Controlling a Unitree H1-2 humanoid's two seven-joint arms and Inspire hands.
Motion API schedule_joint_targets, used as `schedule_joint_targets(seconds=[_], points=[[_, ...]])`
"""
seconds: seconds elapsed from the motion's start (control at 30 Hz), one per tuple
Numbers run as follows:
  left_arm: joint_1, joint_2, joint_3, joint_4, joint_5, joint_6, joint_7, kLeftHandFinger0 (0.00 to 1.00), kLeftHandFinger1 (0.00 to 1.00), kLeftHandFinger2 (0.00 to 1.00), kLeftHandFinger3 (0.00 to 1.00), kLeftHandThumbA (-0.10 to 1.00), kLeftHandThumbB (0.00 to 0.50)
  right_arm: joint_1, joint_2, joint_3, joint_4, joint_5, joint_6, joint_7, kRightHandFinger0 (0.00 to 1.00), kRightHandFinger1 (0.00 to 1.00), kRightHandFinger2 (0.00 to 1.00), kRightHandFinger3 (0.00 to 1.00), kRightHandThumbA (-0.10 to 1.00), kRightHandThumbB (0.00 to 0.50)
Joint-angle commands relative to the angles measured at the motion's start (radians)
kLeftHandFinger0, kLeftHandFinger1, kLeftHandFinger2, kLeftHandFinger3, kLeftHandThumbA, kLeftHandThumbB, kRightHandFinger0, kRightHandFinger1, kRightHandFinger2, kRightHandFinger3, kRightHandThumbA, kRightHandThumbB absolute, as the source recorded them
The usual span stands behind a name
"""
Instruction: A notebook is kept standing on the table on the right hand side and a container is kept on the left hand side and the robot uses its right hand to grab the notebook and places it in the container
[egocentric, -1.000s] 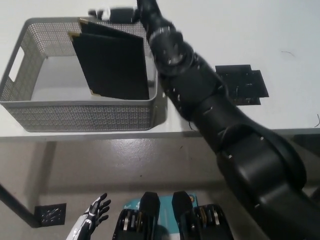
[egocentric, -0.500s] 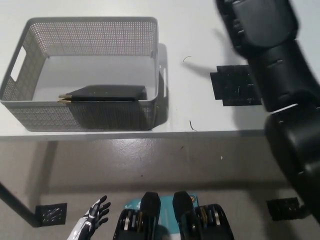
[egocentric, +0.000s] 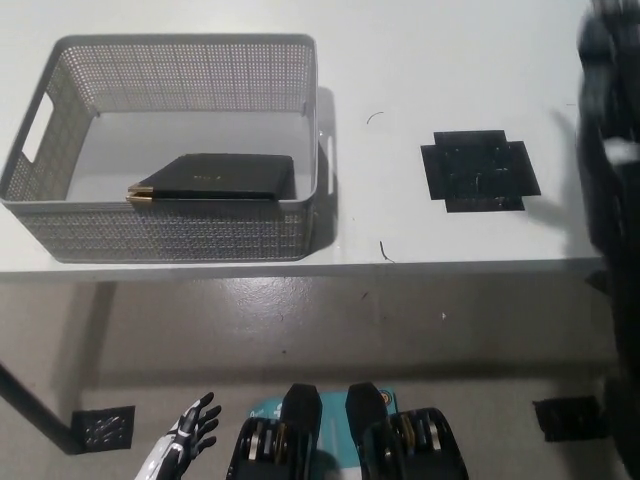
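A black notebook with gold corners lies flat on the floor of the grey mesh container, near its front wall. The container stands on the left part of the white table. My black right arm shows only as a blurred shape along the right edge of the picture; its hand is out of view. My white left hand hangs at the bottom left, below the table, fingers apart and holding nothing.
A black cross-shaped mat lies on the table to the right of the container. Small dark scraps lie near the table's front edge. Black square pieces sit on the floor at the lower left and lower right.
The right arm let go of the notebook over the container and swung away to the right edge. The notebook dropped and now lies flat inside. The left hand stayed still.
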Motion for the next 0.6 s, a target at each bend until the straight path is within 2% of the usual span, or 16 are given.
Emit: schedule_joint_targets(seconds=[0.0, 0.07, 0.1, 0.2, 0.23, 0.27, 0.33, 0.37, 0.5, 0.53, 0.57], points=[[-0.002, 0.022, -0.003, -0.014, 0.015, -0.003, -0.013, 1.0, 1.0, 1.0, 1.0, 1.0, 0.197, 0.45, -0.083, -0.057, -0.636, 0.123, 0.024, 0.068, 1.0, 1.0, 1.0, 1.0, 1.0, 0.405], [-0.003, 0.02, -0.004, -0.011, 0.015, -0.006, -0.012, 1.0, 1.0, 1.0, 1.0, 1.0, 0.182, 0.555, -0.054, -0.035, -0.657, 0.119, -0.011, 0.058, 1.0, 1.0, 1.0, 1.0, 1.0, 0.413], [-0.001, 0.018, -0.004, -0.013, 0.017, -0.006, -0.01, 1.0, 1.0, 1.0, 1.0, 1.0, 0.18, 0.622, -0.032, -0.012, -0.65, 0.126, -0.04, 0.056, 1.0, 1.0, 1.0, 1.0, 1.0, 0.435], [0.011, 0.018, -0.006, -0.019, 0.018, 0.001, -0.01, 1.0, 1.0, 1.0, 1.0, 1.0, 0.197, 0.79, 0.015, 0.045, -0.616, 0.124, -0.097, 0.058, 1.0, 1.0, 1.0, 1.0, 1.0, 0.449], [0.011, 0.018, -0.007, -0.02, 0.02, 0.004, -0.01, 1.0, 1.0, 1.0, 1.0, 1.0, 0.195, 0.805, 0.02, 0.048, -0.613, 0.122, -0.098, 0.059, 1.0, 1.0, 1.0, 1.0, 1.0, 0.45], [0.012, 0.018, -0.007, -0.016, 0.024, 0.0, -0.007, 1.0, 1.0, 1.0, 1.0, 1.0, 0.199, 0.857, 0.029, 0.062, -0.562, 0.102, -0.153, 0.062, 1.0, 1.0, 1.0, 1.0, 1.0, 0.392], [0.01, 0.018, -0.006, -0.005, 0.024, -0.009, -0.006, 1.0, 1.0, 1.0, 1.0, 1.0, 0.209, 0.905, 0.036, 0.073, -0.486, 0.092, -0.192, 0.071, 1.0, 1.0, 1.0, 1.0, 1.0, 0.383], [0.008, 0.018, -0.005, -0.002, 0.024, -0.01, -0.005, 1.0, 1.0, 1.0, 1.0, 1.0, 0.208, 0.923, 0.041, 0.074, -0.441, 0.074, -0.187, 0.067, 1.0, 1.0, 1.0, 1.0, 1.0, 0.42], [0.008, 0.022, 0.0, -0.016, 0.016, -0.003, -0.012, 1.0, 1.0, 1.0, 1.0, 1.0, 0.207, 0.952, 0.064, 0.074, -0.305, 0.099, -0.193, 0.08, 1.0, 1.0, 1.0, 1.0, 1.0, 0.424], [0.008, 0.021, 0.002, -0.018, 0.011, -0.009, -0.013, 1.0, 1.0, 1.0, 1.0, 1.0, 0.198, 0.956, 0.067, 0.069, -0.247, 0.087, -0.197, 0.081, 1.0, 1.0, 1.0, 1.0, 1.0, 0.4], [0.001, 0.02, 0.002, -0.013, 0.01, -0.007, -0.013, 1.0, 1.0, 1.0, 1.0, 1.0, 0.198, 0.948, 0.065, 0.064, -0.18, 0.087, -0.198, 0.088, 1.0, 1.0, 1.0, 1.0, 1.0, 0.327]])
